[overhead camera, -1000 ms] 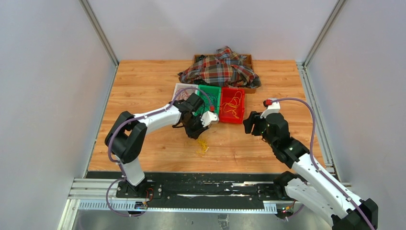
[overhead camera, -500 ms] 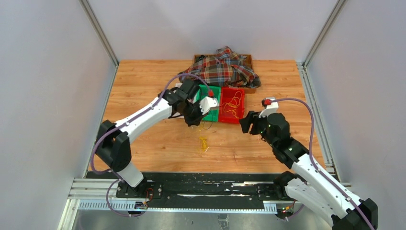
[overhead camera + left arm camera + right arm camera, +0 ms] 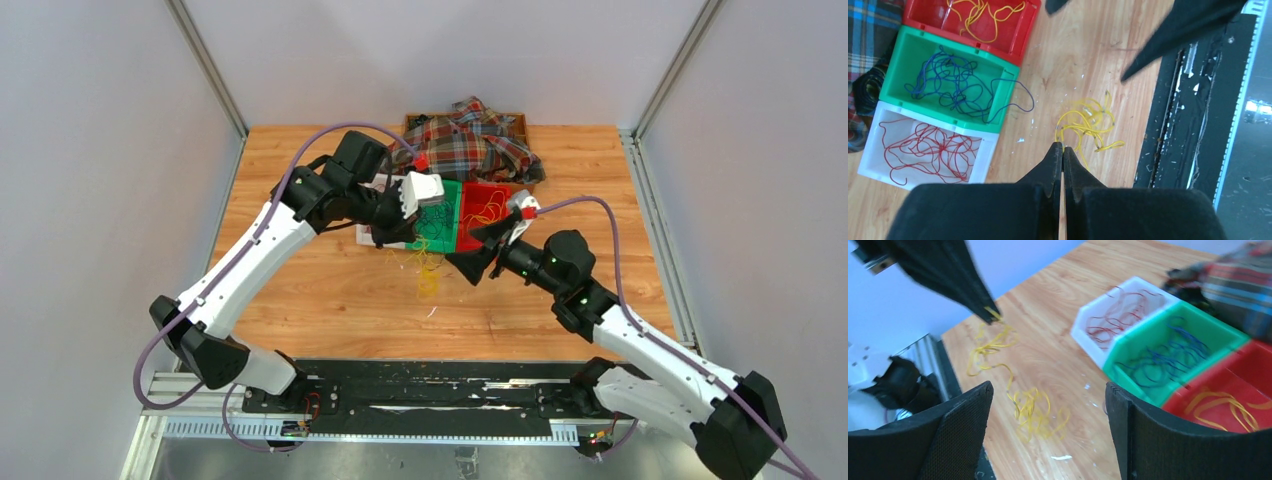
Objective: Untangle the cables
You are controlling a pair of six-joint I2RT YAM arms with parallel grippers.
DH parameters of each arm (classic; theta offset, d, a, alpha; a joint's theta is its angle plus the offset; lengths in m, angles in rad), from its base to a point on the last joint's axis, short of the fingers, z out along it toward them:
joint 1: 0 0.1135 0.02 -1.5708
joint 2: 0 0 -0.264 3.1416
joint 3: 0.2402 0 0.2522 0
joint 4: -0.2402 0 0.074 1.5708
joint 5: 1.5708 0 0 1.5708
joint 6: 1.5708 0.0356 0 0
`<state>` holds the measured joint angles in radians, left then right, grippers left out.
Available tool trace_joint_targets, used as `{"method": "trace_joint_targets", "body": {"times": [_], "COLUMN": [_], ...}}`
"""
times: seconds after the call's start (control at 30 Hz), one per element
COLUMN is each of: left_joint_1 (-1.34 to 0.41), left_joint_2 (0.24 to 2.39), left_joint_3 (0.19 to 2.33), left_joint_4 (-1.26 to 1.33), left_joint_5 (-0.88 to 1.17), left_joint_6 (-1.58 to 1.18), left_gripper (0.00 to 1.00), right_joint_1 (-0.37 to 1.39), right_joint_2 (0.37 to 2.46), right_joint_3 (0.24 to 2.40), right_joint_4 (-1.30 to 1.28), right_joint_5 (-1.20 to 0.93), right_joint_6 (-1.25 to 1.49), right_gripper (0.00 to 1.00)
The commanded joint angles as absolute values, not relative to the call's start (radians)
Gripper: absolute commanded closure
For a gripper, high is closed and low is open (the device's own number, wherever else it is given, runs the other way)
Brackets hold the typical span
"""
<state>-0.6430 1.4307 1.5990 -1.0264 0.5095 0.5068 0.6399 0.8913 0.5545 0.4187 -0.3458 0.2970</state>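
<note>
Cables (image 3: 1088,125), a loose yellow tangle, hang from the left fingers above the worktop (image 3: 1083,55) just near of the green bin (image 3: 938,114). They look light, limp and snag-prone. Left fingers (image 3: 1054,157) pinch one strand; right fingers (image 3: 963,430) gape wide. A free outer loop seems the safest hold.

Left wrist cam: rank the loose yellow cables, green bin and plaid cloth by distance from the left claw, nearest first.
1. yellow cables: just right of the shut left claw, one strand reaching its tips.
2. green bin: up and to the left.
3. plaid cloth: far top-left corner, past the bin.
</note>
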Motion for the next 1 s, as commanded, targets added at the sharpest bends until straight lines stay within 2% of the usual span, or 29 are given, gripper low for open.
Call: {"method": "trace_joint_targets", "body": {"times": [0.0,0.2,0.53,0.87,0.97], "left_joint_1": [-0.642,-0.646,-0.650,-0.653,-0.654], "left_joint_2": [1.402,1.384,1.340,1.342,1.342], "left_joint_3": [1.645,1.657,1.699,1.744,1.760], "left_joint_4": [-1.084,-1.090,-1.112,-1.112,-1.112], "left_joint_5": [0.579,0.590,0.658,0.680,0.681], "left_joint_6": [0.516,0.508,0.501,0.465,0.457], "left_gripper": [0.99,0.99,0.99,0.99,0.99], "right_joint_1": [0.749,0.808,0.812,0.835,0.854], "right_joint_2": [0.940,1.022,1.115,1.214,1.234], "right_joint_3": [0.627,0.655,0.684,0.722,0.717], "right_joint_4": [0.529,0.575,0.624,0.697,0.726], "right_joint_5": [-0.435,-0.439,-0.350,-0.367,-0.357], "right_joint_6": [0.184,0.181,0.186,0.214,0.226], "right_gripper": [0.18,0.20,0.39,0.45,0.51]}}
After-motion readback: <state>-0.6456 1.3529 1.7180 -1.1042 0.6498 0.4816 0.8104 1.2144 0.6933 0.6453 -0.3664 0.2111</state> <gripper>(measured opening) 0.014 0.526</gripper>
